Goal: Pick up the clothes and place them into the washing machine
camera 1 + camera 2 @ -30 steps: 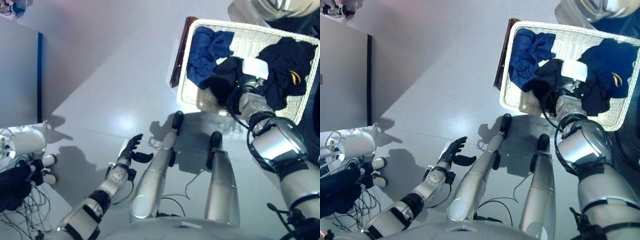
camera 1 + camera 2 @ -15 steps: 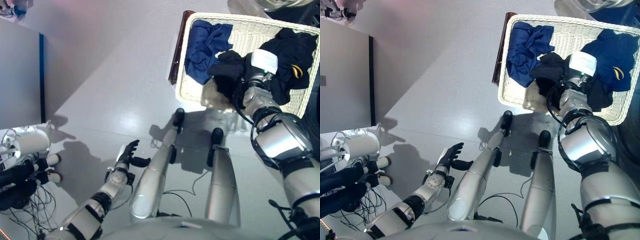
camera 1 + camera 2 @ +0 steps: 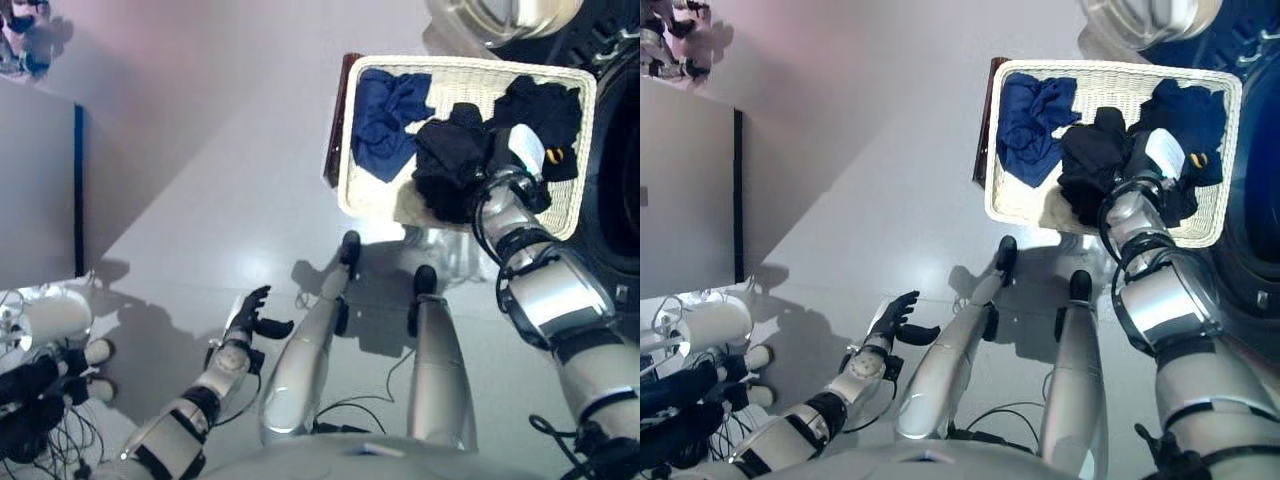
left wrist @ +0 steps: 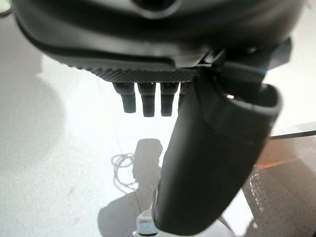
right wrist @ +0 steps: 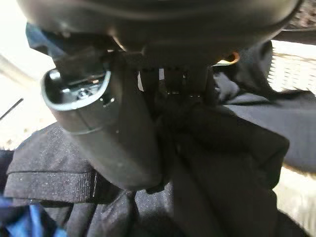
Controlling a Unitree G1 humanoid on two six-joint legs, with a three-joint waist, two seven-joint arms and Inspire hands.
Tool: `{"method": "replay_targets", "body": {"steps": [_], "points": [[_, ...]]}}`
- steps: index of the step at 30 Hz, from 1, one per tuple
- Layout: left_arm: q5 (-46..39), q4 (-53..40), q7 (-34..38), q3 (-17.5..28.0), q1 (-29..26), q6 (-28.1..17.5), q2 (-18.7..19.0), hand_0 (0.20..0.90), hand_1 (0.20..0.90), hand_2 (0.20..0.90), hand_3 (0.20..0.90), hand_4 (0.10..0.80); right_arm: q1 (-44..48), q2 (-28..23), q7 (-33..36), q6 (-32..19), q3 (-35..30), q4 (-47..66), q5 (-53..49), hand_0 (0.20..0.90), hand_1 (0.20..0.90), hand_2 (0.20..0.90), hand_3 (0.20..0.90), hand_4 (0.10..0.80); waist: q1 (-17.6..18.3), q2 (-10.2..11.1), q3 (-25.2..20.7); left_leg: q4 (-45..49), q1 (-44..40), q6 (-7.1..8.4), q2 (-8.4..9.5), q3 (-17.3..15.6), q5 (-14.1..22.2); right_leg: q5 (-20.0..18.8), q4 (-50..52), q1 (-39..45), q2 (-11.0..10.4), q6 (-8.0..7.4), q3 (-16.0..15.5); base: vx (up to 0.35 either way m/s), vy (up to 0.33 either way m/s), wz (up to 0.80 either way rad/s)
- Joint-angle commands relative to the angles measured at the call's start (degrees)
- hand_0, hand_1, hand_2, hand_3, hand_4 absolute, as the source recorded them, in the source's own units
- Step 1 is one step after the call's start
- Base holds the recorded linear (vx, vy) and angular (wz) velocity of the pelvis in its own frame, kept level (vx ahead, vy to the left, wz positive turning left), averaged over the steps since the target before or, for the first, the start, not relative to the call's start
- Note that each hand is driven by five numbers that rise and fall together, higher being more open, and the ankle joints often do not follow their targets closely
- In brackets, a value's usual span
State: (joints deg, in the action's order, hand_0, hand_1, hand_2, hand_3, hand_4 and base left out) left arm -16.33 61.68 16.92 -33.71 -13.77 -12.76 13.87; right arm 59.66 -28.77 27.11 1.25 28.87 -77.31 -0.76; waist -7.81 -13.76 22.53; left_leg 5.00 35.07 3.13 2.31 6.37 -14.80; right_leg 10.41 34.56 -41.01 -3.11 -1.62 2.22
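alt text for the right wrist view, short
Seen from very close, the right hand is shut on a bunched black garment, thumb pressed into the folds and fingers buried in the cloth. A strip of the white wicker basket shows past the fabric, and a bit of blue cloth sits at one corner.

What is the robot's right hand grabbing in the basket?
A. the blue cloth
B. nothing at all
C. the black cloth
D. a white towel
C: the right hand has its thumb and fingers pinched into the black cloth, bunched up inside the white basket; the blue cloth lies apart beside it.
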Motion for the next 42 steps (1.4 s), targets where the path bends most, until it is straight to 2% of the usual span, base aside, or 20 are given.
{"method": "replay_targets", "body": {"steps": [1,8,12,18,23,28,34,41,42], "points": [[-0.94,5.04,2.23,3.03,0.55,-1.80,2.16,0.900,0.900,0.900,0.900,0.800,-0.31,-1.05,1.89,-6.52,-1.42,10.74,-4.40,0.300,0.300,0.300,0.300,0.400,0.55,3.27,-3.11,0.12,-2.20,-1.13,2.28,-3.98,5.38,-12.93,-20.61,8.95,-1.70,-2.55,0.69,0.100,-0.013,-0.23],[0.00,5.43,1.12,4.84,4.14,-1.93,1.82,0.900,0.900,0.900,0.900,0.800,-10.49,1.48,0.07,-10.39,-8.30,23.61,-12.23,0.300,0.300,0.300,0.300,0.400,1.42,4.42,-5.86,-2.30,-9.41,-1.25,1.22,-5.13,6.14,-12.44,-22.88,15.37,-1.92,-3.51,0.32,0.102,-0.008,-0.10],[0.71,5.74,0.06,5.59,5.69,-1.77,1.40,0.900,0.900,0.900,0.900,0.800,-14.03,2.54,-1.33,-11.93,-11.32,24.76,-15.55,0.300,0.300,0.300,0.300,0.400,1.47,4.91,-7.26,-2.54,-12.20,-1.45,0.86,-5.37,6.99,-12.10,-23.72,17.91,-2.28,-3.88,-0.05,0.065,-0.033,-0.12],[1.27,7.19,-0.60,6.37,7.00,-1.70,0.97,0.900,0.900,0.900,0.900,0.800,-21.41,6.31,-3.33,-16.19,-18.70,30.76,-26.39,0.300,0.300,0.300,0.300,0.400,2.15,5.07,-9.15,-2.92,-14.45,-1.62,0.72,-5.37,7.86,-11.85,-24.98,20.14,-2.66,-4.21,-0.31,0.048,-0.016,0.01],[1.97,8.71,-1.26,7.48,7.73,-0.93,0.95,0.900,0.900,0.900,0.900,0.800,-23.63,7.52,-6.19,-16.61,-19.46,30.96,-31.44,0.300,0.300,0.300,0.300,0.400,2.31,5.44,-9.86,-2.79,-15.16,-1.77,0.55,-5.93,8.43,-12.01,-25.26,20.46,-2.75,-4.26,0.24,0.009,-0.001,-0.03],[2.01,9.18,-1.99,8.25,8.04,-0.55,0.87,0.900,0.900,0.900,0.900,0.800,-26.37,10.51,-10.44,-18.55,-23.30,28.77,-41.90,0.300,0.300,0.300,0.300,0.400,2.44,5.24,-10.65,-2.47,-15.56,-1.85,0.71,-5.68,8.99,-11.67,-25.26,21.00,-3.17,-4.21,-0.02,0.017,0.004,-0.04],[1.92,9.89,-1.89,8.50,7.25,-0.09,0.85,0.900,0.900,0.900,0.900,0.800,-25.18,10.31,-9.45,-16.81,-21.01,26.94,-39.02,0.300,0.300,0.300,0.300,0.400,2.31,5.07,-10.41,-2.27,-14.78,-1.76,0.82,-5.86,8.77,-12.09,-24.92,20.04,-3.23,-4.10,0.10,-0.010,0.005,-0.02],[2.13,9.88,-1.59,8.41,7.45,-0.17,0.54,0.900,0.900,0.900,0.900,0.800,-25.99,11.55,-9.12,-18.54,-23.75,27.55,-42.18,0.300,0.300,0.300,0.300,0.400,2.35,4.23,-10.37,-2.17,-14.33,-1.69,1.10,-5.61,8.69,-11.88,-24.82,19.94,-3.45,-3.90,-0.20,0.000,0.000,0.00],[2.21,9.84,-1.54,8.36,7.45,-0.17,0.50,0.900,0.900,0.900,0.900,0.800,-26.05,11.61,-9.13,-18.78,-23.93,27.44,-42.31,0.455,0.455,0.455,0.455,0.504,2.34,4.14,-10.39,-2.17,-14.33,-1.69,1.14,-5.63,8.72,-11.90,-24.80,19.94,-3.46,-3.88,-0.14,0.000,0.000,0.00]]}}
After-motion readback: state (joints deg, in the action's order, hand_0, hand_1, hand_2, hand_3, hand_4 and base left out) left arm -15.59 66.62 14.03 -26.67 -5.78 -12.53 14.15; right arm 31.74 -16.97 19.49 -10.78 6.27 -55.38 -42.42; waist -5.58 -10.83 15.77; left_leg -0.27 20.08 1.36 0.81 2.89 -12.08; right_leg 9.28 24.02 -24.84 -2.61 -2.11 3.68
